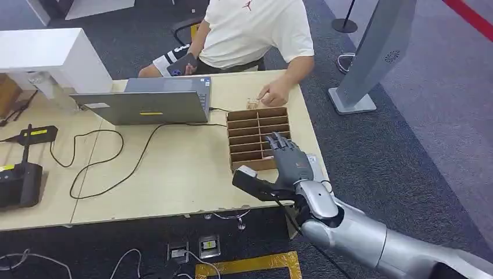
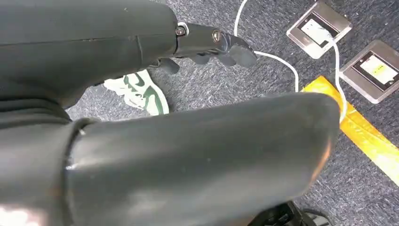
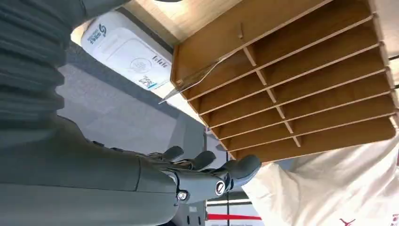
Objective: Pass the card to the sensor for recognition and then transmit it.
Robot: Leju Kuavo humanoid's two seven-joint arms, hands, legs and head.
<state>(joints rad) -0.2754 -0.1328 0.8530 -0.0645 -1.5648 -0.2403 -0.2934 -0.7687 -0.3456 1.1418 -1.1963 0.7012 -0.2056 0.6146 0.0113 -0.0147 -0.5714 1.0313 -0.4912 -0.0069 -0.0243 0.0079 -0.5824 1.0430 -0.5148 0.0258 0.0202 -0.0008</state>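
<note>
My right hand (image 1: 289, 158) hovers over the near right corner of a wooden slotted box (image 1: 247, 132) on the table, fingers stretched and apart, holding nothing. The right wrist view shows those fingers (image 3: 209, 168) bare beside the box (image 3: 301, 89). A thin clear plate (image 3: 190, 84) leans out of the box's end slot. A white card reader (image 3: 124, 49) lies flat by that end of the box. I cannot make out a card. My left hand (image 2: 209, 44) hangs over the carpet, holding nothing.
A person sits behind the table, one hand (image 1: 275, 93) resting by a small tan object (image 1: 252, 104) at the box's far edge. An open laptop (image 1: 148, 103), loose cables (image 1: 96, 160) and black devices (image 1: 20, 183) occupy the table's left. A grey kiosk (image 1: 372, 52) stands at the right.
</note>
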